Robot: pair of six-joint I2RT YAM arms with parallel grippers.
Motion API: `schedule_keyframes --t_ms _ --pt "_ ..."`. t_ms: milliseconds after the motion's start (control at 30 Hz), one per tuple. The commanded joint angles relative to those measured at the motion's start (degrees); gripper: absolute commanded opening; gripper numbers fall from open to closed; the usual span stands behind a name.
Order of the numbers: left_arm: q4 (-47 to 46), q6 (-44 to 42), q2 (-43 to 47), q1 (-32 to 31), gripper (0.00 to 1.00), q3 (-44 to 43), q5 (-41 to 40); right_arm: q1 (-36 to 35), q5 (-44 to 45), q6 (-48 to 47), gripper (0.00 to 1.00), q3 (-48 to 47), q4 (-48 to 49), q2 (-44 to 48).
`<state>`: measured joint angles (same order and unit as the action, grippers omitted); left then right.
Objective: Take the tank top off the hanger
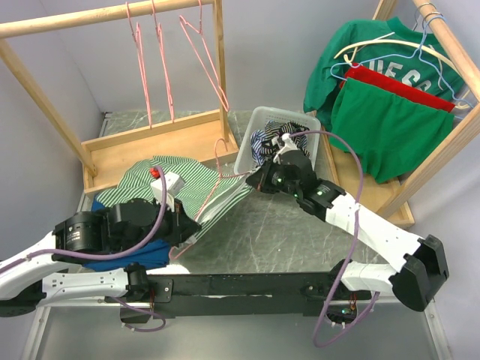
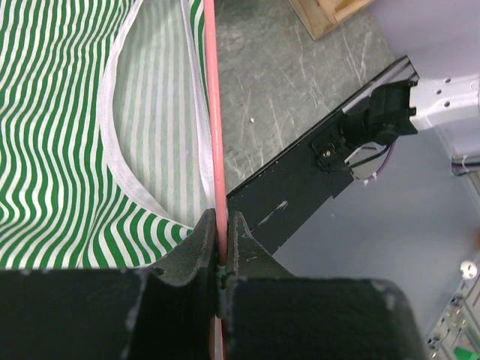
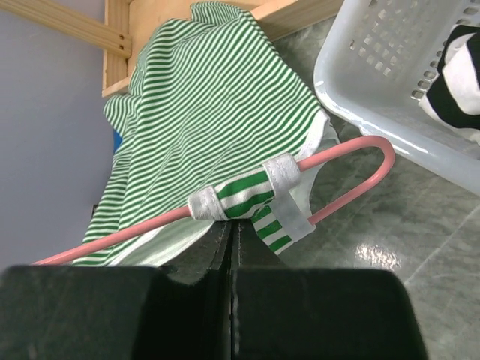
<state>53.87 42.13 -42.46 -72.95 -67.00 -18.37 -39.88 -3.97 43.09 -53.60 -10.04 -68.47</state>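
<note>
Green-and-white striped, the tank top lies spread on the left half of the table, its far side lapping the wooden rack base. One strap wraps the pink hanger. The left gripper clamps its wire. The right gripper is closed under the strap, on cloth or not I cannot tell. Best to slide the strap outward off the bent end, wire held firm. The hanger's long axis runs near-left to far-right, bent end toward the basket.
</note>
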Motion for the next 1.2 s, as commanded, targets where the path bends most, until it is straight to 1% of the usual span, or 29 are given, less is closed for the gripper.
schedule_keyframes --t_ms 0,133,233,400,533,800,900,1000,1167 --pt "-1.8 -2.8 0.0 -0.4 0.01 -3.9 5.8 0.0 2.9 -1.3 0.0 -1.0 -1.9 4.8" --pt "-2.0 -3.7 1.3 -0.5 0.01 -4.6 7.6 0.1 3.9 -1.1 0.0 0.5 -4.7 9.7" --pt "-1.6 -4.7 1.7 -0.5 0.01 -5.1 10.0 0.1 6.4 -0.6 0.0 1.7 -6.6 13.4" --pt "-1.0 -5.1 2.3 -0.5 0.01 -4.9 10.8 0.2 10.4 -0.3 0.0 3.2 -9.4 17.7" --pt "-3.3 -5.9 4.0 -0.4 0.01 -4.9 11.4 0.5 11.9 -0.7 0.0 2.7 -12.0 17.3" --pt "-0.1 -5.5 4.9 -0.5 0.01 -6.6 11.1 2.9 14.9 -0.6 0.0 1.6 -13.3 16.0" --pt "2.0 -4.6 5.3 -0.5 0.01 -6.7 9.5 5.1 15.7 -0.7 0.0 0.7 -14.1 16.3" --pt "2.4 -4.2 5.5 -0.5 0.01 -6.3 9.4 7.5 15.7 -0.8 0.0 0.5 -14.0 17.3" --pt "2.0 -4.1 5.1 -0.5 0.01 -5.4 9.8 11.5 17.3 -0.9 0.0 0.1 -17.0 17.1"
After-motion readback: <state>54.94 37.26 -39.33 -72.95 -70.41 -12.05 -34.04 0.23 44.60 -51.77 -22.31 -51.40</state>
